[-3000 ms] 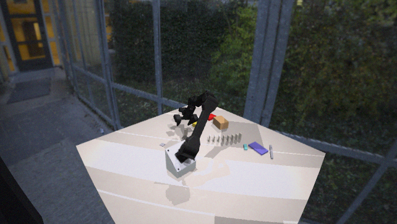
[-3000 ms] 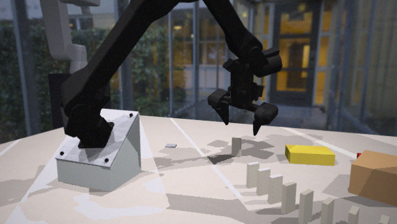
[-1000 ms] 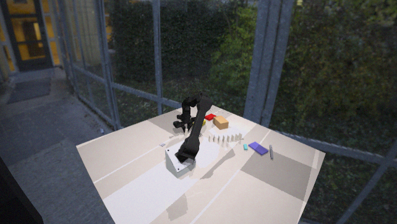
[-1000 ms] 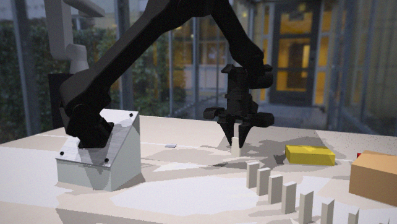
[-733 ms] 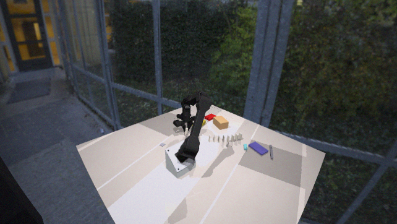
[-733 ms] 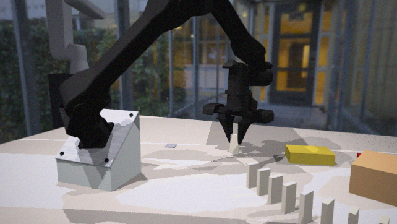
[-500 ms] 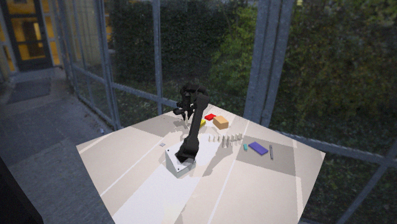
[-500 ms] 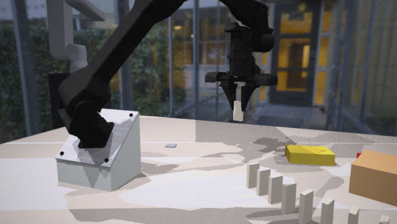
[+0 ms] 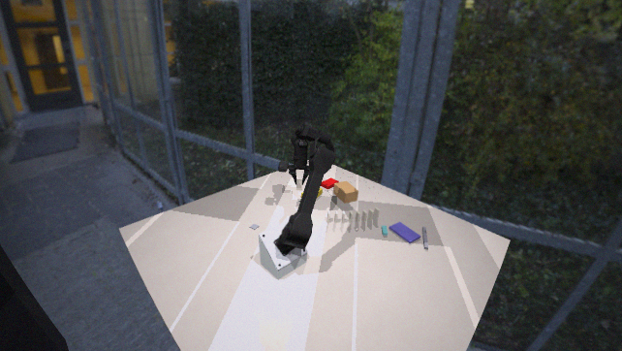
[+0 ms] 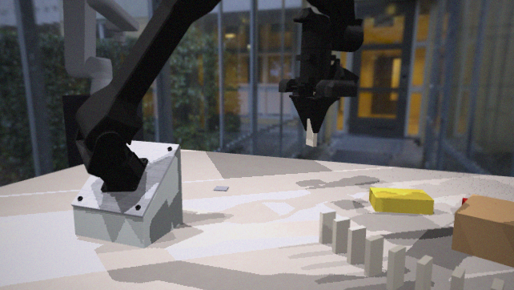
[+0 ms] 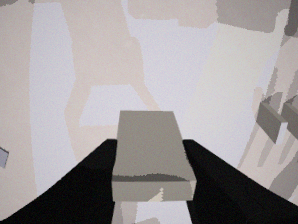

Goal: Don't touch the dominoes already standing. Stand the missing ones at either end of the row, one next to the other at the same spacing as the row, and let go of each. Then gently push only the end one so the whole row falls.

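Glass walls surround the pale table (image 9: 233, 291) (image 10: 36, 240), above which the gripper (image 9: 299, 183) (image 10: 312, 131) (image 11: 149, 149) grips a domino (image 9: 299, 182) (image 10: 311, 136) (image 11: 150, 145) between its jaws; lowered crookedly or too close, it could knock the standing row (image 9: 357, 220) (image 10: 374, 256) (image 11: 270, 122), below and to one side of them.

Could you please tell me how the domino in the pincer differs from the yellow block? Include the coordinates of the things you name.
The domino (image 9: 299, 182) (image 10: 311, 134) (image 11: 150, 145) is pale; the yellow block (image 9: 312, 192) (image 10: 402, 201) is bright yellow. The domino hangs in the air, clamped by the pincer (image 9: 299, 180) (image 10: 313, 130) (image 11: 151, 150), while the yellow block lies on the table. The domino is also smaller than the yellow block. Both are box-shaped.
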`<act>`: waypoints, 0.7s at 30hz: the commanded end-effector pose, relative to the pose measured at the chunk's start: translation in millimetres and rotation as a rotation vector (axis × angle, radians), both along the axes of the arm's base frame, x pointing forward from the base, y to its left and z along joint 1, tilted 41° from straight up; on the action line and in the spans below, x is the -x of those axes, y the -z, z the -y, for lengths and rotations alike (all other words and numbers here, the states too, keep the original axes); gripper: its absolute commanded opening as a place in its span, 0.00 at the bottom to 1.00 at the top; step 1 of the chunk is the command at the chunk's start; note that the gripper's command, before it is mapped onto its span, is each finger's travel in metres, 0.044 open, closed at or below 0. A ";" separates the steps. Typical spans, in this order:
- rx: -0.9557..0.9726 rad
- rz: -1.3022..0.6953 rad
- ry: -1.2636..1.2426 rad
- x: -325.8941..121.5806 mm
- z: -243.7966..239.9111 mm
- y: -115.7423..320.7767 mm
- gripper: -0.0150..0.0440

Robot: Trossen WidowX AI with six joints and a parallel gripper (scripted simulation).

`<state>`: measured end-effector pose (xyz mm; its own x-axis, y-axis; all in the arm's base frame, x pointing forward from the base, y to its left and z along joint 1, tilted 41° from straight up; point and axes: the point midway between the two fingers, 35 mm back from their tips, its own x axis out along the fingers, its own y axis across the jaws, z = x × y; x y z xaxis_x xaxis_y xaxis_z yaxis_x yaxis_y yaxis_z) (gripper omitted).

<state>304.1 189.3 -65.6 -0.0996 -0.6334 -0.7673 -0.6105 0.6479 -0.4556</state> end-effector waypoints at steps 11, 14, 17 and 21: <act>0.144 0.977 1.153 -21.1 89.7 -74.3 0.44; 0.147 0.997 1.176 -21.1 91.6 -75.5 0.44; 0.147 0.997 1.176 -21.1 91.6 -75.5 0.44; 0.147 0.997 1.176 -21.1 91.6 -75.5 0.44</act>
